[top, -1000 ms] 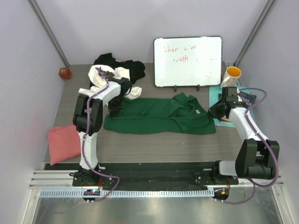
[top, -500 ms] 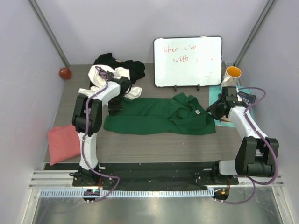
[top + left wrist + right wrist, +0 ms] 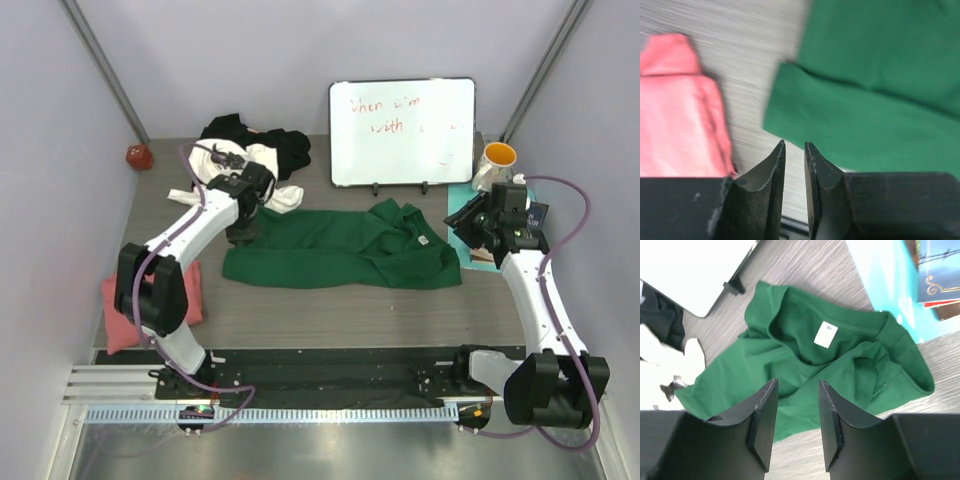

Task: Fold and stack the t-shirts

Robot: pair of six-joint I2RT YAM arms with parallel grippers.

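Fold step in hand: dark green t-shirt [image 3: 340,250] doubled lengthwise on the tabletop [image 3: 330,310]; left pincer [image 3: 794,145] and right pincer [image 3: 797,385] at either end, jaws apart, empty. Next, probably: gripping the ends for a crosswise fold.

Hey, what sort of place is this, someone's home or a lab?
Probably a robotics lab test cell, not a home: a left arm and right arm bolted to a metal rail, plain panel walls boxing in the table, and props like a whiteboard and a dark green t-shirt.
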